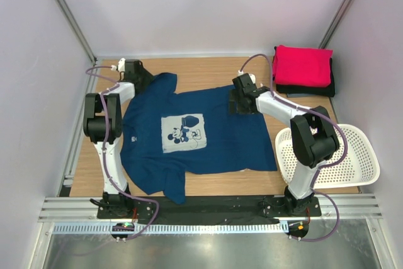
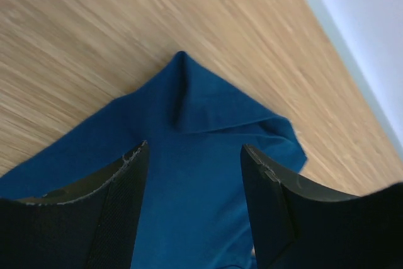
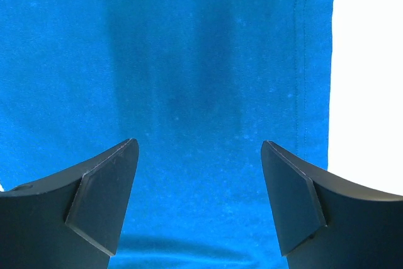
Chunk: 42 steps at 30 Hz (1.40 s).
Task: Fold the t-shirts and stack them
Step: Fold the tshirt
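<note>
The left gripper (image 2: 195, 152) is held spread over a curled sleeve of the navy blue cloth t-shirt (image 1: 214, 146) with a pale cartoon print; the right gripper (image 3: 199, 149) is spread over its hem; nothing is pinched; the shirt is laid flat on the wooden table (image 1: 208, 67); a folded pink-red t-shirt (image 1: 302, 65) is stacked on a black t-shirt (image 1: 312, 90).

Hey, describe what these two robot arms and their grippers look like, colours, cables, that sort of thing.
The left arm and right arm both have white tubular links and chunky black joint housings. A greyish-purple cable loops along each. The left gripper and right gripper each carry two black wedge-shaped fingers with flat matte pads.
</note>
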### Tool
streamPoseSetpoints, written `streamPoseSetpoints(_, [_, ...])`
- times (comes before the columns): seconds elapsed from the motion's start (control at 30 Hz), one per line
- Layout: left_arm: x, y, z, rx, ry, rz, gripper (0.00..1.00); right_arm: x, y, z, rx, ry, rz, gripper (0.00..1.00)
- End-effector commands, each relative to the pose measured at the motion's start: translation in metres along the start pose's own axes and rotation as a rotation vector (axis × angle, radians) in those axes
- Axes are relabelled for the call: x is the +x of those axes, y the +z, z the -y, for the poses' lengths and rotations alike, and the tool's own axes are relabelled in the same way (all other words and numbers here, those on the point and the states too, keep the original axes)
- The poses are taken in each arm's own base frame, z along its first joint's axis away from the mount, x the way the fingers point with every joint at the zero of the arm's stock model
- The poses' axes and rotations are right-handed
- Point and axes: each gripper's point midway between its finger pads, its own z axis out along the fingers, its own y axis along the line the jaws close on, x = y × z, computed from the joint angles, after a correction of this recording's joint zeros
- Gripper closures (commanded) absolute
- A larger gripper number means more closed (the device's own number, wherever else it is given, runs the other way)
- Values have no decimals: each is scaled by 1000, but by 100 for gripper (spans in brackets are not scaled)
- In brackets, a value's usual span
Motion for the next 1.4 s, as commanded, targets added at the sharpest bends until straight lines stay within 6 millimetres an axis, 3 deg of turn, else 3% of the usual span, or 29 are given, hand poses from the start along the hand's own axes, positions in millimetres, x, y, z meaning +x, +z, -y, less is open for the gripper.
streamPoseSetpoints(0.0, [-7,9,0,-10,-12,19,39,-15,-6,2,8,9,46,15])
streamPoseSetpoints(0.07, [-1,16,-1,-6,-12,-2,39,-15,-6,2,8,9,46,15])
streamPoseSetpoints(0.3, [-7,27,13,38,-22,12,42,-12,-5,4,12,10,41,15])
streamPoseSetpoints(0.5, [-16,21,22,62,-26,37,46,-13,-5,4,12,12,44,15])
streamPoseSetpoints(0.67, [-13,24,22,63,-29,21,50,-17,-3,2,7,10,45,15])
streamPoseSetpoints(0.93, [-22,14,32,86,-43,36,51,-15,0,1,3,9,38,15])
streamPoseSetpoints(1.37, [-13,15,38,94,-86,15,54,-14,-1,1,-4,16,40,15])
